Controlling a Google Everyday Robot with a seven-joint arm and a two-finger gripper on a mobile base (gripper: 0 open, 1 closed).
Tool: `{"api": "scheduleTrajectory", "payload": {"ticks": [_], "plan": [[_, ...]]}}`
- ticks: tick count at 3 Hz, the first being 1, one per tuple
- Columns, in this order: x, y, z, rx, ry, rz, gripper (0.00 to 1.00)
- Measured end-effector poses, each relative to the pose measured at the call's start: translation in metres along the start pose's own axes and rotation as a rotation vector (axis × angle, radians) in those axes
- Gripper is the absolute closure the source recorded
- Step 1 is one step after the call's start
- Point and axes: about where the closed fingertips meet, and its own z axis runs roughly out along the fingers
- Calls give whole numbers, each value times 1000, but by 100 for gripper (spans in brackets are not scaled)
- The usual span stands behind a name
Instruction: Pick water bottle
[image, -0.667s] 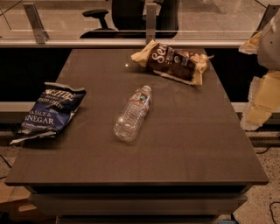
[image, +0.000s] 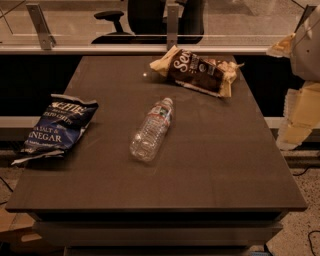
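Note:
The water bottle (image: 151, 130) is clear ribbed plastic with a white cap and lies on its side in the middle of the dark table (image: 210, 170), cap pointing to the far right. My gripper (image: 296, 120) shows as pale cream parts at the right edge of the view, beside and just beyond the table's right edge. It is well apart from the bottle and holds nothing that I can see.
A blue salt-and-vinegar chip bag (image: 57, 127) lies at the table's left edge. A dark brown chip bag (image: 197, 72) lies at the far right. Behind the table run a rail with glass panels (image: 100, 49) and an office chair (image: 150, 20).

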Motion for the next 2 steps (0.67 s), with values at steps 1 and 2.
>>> {"api": "scheduleTrajectory", "payload": {"ticks": [1, 2], "plan": [[-12, -4, 3, 40, -3, -173, 0], [-29, -15, 6, 71, -9, -387, 0]]}}
